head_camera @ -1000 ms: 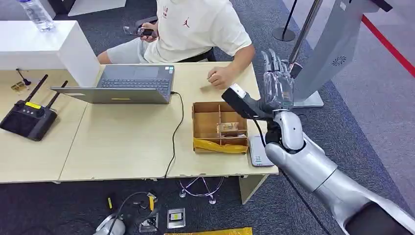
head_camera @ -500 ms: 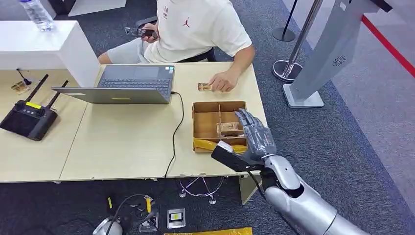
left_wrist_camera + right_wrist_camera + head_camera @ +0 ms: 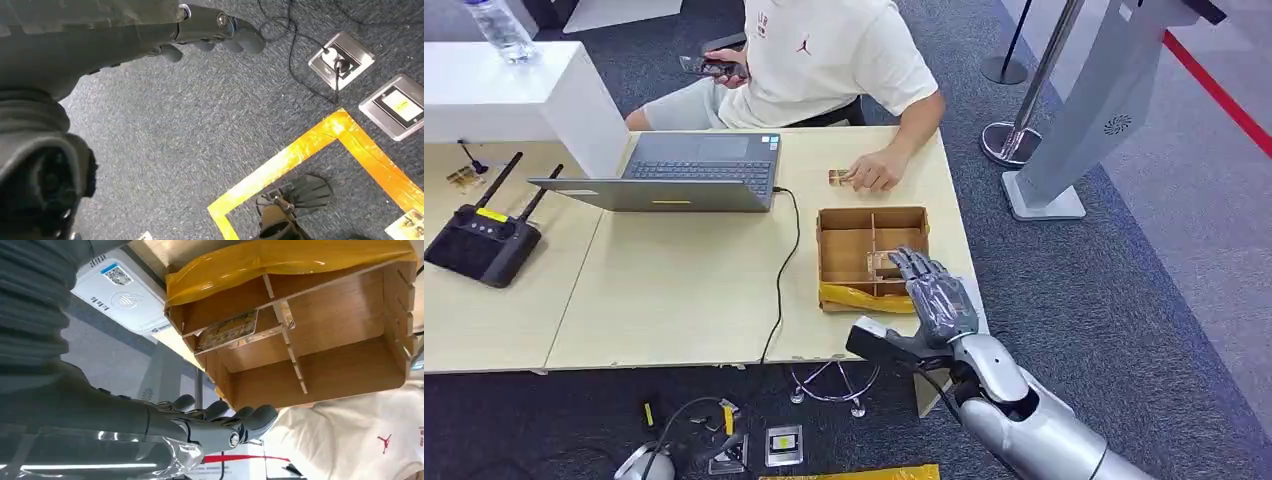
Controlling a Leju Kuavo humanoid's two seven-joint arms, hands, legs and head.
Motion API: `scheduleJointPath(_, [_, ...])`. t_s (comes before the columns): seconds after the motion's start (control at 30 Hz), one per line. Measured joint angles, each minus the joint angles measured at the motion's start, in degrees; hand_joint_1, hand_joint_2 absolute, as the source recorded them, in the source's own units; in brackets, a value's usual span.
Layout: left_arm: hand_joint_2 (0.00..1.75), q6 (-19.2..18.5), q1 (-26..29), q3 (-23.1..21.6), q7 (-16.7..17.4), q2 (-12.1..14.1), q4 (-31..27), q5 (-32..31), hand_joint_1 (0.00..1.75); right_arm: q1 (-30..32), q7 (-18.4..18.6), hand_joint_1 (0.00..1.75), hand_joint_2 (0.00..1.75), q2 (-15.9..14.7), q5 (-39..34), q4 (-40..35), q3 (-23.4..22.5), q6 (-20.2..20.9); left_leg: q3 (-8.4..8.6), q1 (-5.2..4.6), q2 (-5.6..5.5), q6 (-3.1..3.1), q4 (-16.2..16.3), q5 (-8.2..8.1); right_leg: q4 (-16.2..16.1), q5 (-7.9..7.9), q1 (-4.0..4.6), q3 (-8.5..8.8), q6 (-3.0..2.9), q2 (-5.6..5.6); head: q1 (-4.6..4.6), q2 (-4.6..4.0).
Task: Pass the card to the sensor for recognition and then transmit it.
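Note:
A brown cardboard box (image 3: pixel 844 252) with dividers stands on the table's right end, and a card (image 3: pixel 885 263) leans in its middle compartment. My right hand (image 3: pixel 936 296) hovers over the box's near right corner, fingers spread, holding nothing. In the right wrist view the card (image 3: pixel 227 330) rests against a divider of the box (image 3: pixel 345 345), the white card sensor (image 3: pixel 122 297) lies beside the box, and my fingers (image 3: pixel 222 422) are stretched out. A second card (image 3: pixel 838 177) lies on the table under a seated person's hand (image 3: pixel 876 170). My left hand (image 3: pixel 215 30) hangs over the carpet, holding nothing.
A laptop (image 3: pixel 686 170) with a black cable (image 3: pixel 781 275) sits mid-table (image 3: pixel 674 300). A black antenna controller (image 3: pixel 479 240) lies at the left. A grey stand (image 3: pixel 1084 110) rises at the right. Floor sockets (image 3: pixel 783 445) and yellow tape (image 3: pixel 300 155) mark the carpet.
My right hand has come down from high up near the person's hand to low over the box's near right corner. A card now lies by the person's fingers.

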Motion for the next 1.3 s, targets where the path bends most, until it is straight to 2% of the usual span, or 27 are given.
scheduleJointPath(0.4, [0.0,0.0,0.0,-0.02,0.35,0.0,-0.06,-0.2,0.0,-0.56,3.19,0.0,1.75,1.42,5.4,1.94,0.9,-4.28,-0.02,0.0,0.0,0.0,0.0,0.0,0.0,0.0,0.0,0.0,0.0,0.0,0.0,0.0])
scheduleJointPath(0.5, [0.0,0.0,0.01,-0.02,0.37,-0.02,-0.13,0.57,0.0,-1.16,3.96,0.0,1.75,2.12,6.69,3.63,0.92,-5.8,-0.02,0.0,-0.01,0.0,0.0,0.0,0.0,0.0,0.0,0.0,0.0,-0.01,0.0,0.0])
scheduleJointPath(0.7, [0.0,0.0,0.16,-0.07,0.37,-0.02,-0.46,2.43,0.0,-2.71,3.26,0.0,1.75,4.74,6.25,10.34,0.92,-10.71,-0.02,0.0,-0.01,0.0,0.0,0.0,0.01,0.0,0.0,0.0,0.0,-0.01,0.0,0.0])
scheduleJointPath(0.97, [0.0,0.0,0.16,-0.09,0.35,0.0,-0.63,3.39,0.0,-4.19,1.73,0.0,1.75,7.43,5.6,17.36,0.94,-11.89,-0.03,0.0,-0.02,0.0,0.0,0.0,0.01,0.0,0.0,0.0,0.0,-0.01,0.0,0.0])
scheduleJointPath(1.3, [0.0,0.0,0.17,-0.11,-0.11,0.0,-0.63,4.26,0.0,-5.03,1.58,0.0,1.75,8.79,4.83,21.61,0.96,-12.39,-0.03,0.0,-0.02,0.0,0.0,0.0,0.0,0.0,0.0,0.0,0.0,-0.02,0.02,0.0])
